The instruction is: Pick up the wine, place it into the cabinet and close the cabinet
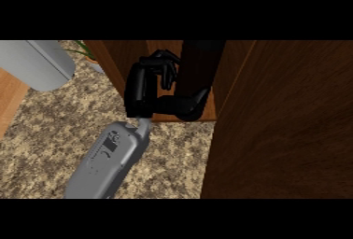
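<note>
- Head view: showed the wine as a dark, nearly black bottle, broad and straight-sided, running up out of the top of the view.
- Stood nearly upright in the cabinet, just inside the opening, between the brown left wall and the open cabinet door on the right.
- Touched the lower part of the left hand, which ended the grey forearm coming in from the near left.
- Had the fingers curled over toward the right, closed on the bottle's lower end as far as could be made out.
- Merged black hand with black bottle, though the thumb could be made out across the bottle's lower end; label and cap too dark to read.
- Left a dark upright band just right of the fingers, the bottle itself.
- Hid the whole right side of the scene behind the door.
- Cut off a grey rounded object at the far left edge, above the speckled counter, with a green leaf just beside it.
</note>
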Robot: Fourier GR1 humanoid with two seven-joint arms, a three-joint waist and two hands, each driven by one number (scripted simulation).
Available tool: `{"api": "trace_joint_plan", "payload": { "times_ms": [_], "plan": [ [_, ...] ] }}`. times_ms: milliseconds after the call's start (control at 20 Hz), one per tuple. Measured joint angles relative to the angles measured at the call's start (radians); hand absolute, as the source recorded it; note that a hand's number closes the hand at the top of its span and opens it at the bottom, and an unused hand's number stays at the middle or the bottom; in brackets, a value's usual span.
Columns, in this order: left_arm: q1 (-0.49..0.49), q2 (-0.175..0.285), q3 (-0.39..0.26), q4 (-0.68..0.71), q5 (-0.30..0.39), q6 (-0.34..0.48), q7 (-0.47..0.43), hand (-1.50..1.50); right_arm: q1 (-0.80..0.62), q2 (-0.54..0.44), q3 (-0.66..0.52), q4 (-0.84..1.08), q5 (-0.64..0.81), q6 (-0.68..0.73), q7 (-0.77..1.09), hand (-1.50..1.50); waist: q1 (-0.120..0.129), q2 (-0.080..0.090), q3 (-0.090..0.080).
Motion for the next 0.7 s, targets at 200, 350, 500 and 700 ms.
{"api": "trace_joint_plan", "payload": {
  "times_ms": [200,350,500,700],
  "plan": [
    [-0.06,-0.003,-0.005,0.086,-0.049,0.017,-0.029,1.5,-0.009,0.0,0.005,0.003,-0.001,0.003,0.001,-1.5,0.0,0.0,0.0],
    [-0.084,-0.004,-0.014,0.149,-0.054,0.027,-0.066,1.5,0.001,0.009,0.006,0.004,-0.001,0.006,-0.012,-1.5,-0.001,0.0,0.0],
    [-0.099,-0.004,-0.001,0.201,-0.049,0.021,-0.098,1.5,-0.008,0.009,-0.006,0.014,-0.005,0.008,-0.016,-1.5,0.002,0.001,0.0],
    [-0.1,-0.005,0.001,0.272,-0.029,0.011,-0.161,1.5,-0.029,0.006,-0.011,0.018,-0.011,0.008,-0.007,-1.5,0.001,0.001,0.0]
  ]
}}
